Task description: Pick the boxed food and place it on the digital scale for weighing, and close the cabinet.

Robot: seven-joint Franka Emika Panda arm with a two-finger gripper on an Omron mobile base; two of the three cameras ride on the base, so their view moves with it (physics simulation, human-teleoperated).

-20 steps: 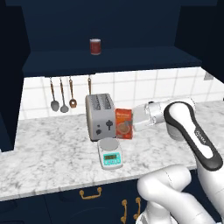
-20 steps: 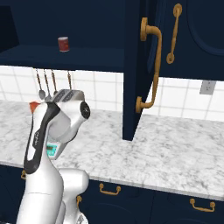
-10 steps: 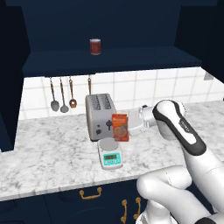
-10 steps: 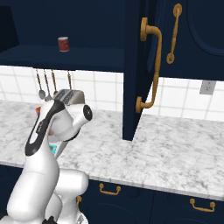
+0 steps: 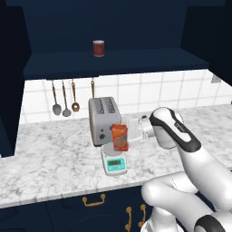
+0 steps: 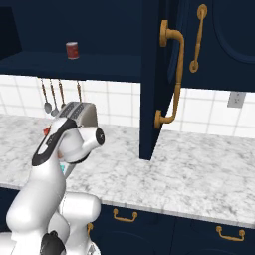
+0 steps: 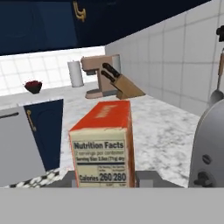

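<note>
The boxed food [image 5: 119, 137], likely light and stiff, is held across its flat sides by the gripper's [image 5: 124, 136] closed jaws above the digital scale [image 5: 115, 164].

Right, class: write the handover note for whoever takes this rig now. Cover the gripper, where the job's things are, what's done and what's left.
Gripper: shut on the box, carried upright.
Box: held in the air just above the scale, in front of the toaster; not yet set down.
Scale: on the counter, plate free.
Cabinet: door open, swung out over the counter; a can sits on its shelf.
Done: box picked up and brought over the scale.
Left: lower the box onto the plate, release, then close the cabinet.
</note>
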